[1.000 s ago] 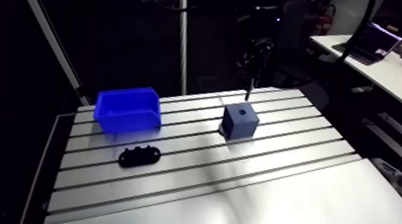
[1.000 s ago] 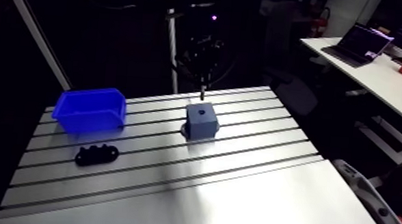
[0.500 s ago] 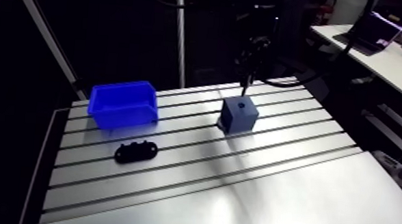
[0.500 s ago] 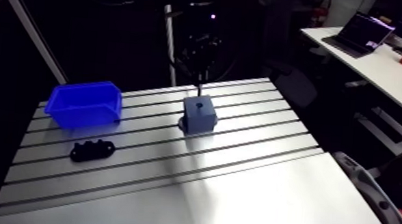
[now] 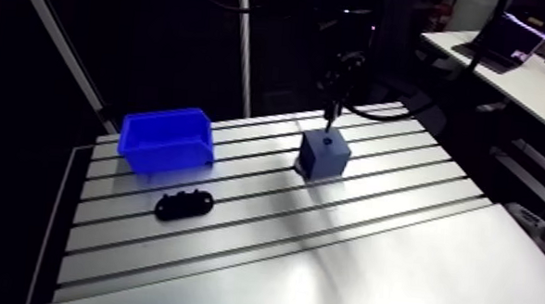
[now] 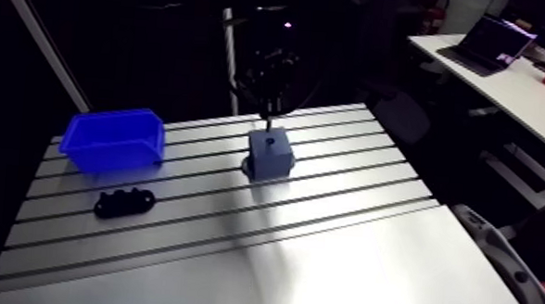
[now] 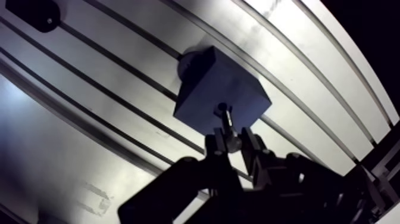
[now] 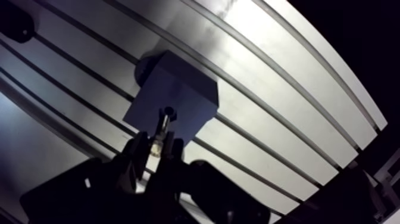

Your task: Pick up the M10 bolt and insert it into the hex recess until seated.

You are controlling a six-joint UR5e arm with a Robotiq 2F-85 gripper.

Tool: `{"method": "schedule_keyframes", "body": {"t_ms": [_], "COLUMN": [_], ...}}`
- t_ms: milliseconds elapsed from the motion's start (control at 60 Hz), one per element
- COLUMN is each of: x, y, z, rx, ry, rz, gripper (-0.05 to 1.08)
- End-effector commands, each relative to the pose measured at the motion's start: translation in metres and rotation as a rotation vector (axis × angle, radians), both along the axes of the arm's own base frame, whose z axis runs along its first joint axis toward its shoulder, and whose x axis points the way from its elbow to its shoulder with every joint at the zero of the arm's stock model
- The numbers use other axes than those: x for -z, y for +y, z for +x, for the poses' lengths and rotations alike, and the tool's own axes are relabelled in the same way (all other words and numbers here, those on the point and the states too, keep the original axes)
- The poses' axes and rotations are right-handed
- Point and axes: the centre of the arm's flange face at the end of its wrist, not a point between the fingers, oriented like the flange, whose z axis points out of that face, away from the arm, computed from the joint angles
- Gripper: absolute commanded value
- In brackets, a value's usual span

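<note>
Two views, arm view first. We see a slotted aluminium table (image 5: 323, 260) with a grey-blue cube block (image 5: 324, 158) on it. The two-finger Robotiq gripper (image 5: 332, 115) hangs directly above the block's top face. An open blue plastic bin (image 5: 167, 141) sits well apart from the block, with a flat black bracket-like part (image 5: 184, 206) near it. Neither is in our path. The fingers are too small and dark to read from here.

Wrist view: the fingers (image 7: 215, 145) are narrow and clamped on the upper end of the slim metal M10 bolt (image 7: 228, 124). Its shank points down at the small dark recess (image 7: 222, 108) in the block's top. The tip looks to be right at the mouth, but we can't tell if it has entered. Our read is that we're at the insertion step and the bolt isn't seated.

Risks from here:
- A slight lateral offset would put the tip on the rim, so the bolt tilts in the pads or slips upward.
- We see no clamp on the block, so a side load during the push could shift or tip it.
- If the hex head and the recess flats are out of rotation, the head jams proud.
- Letting go before it bottoms out would leave the bolt leaning or let it drop onto the table.
</note>
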Motion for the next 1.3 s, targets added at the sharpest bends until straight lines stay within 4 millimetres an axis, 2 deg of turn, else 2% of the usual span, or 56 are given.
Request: {"method": "schedule_keyframes", "body": {"t_ms": [17,1300], "x": [0.004,0.017], "y": [0.001,0.006], "z": [0.0,0.002], "rx": [0.0,0.012], "ry": [-0.008,-0.028], "rz": [-0.001,-0.004], "gripper": [1.02,1.02]}}
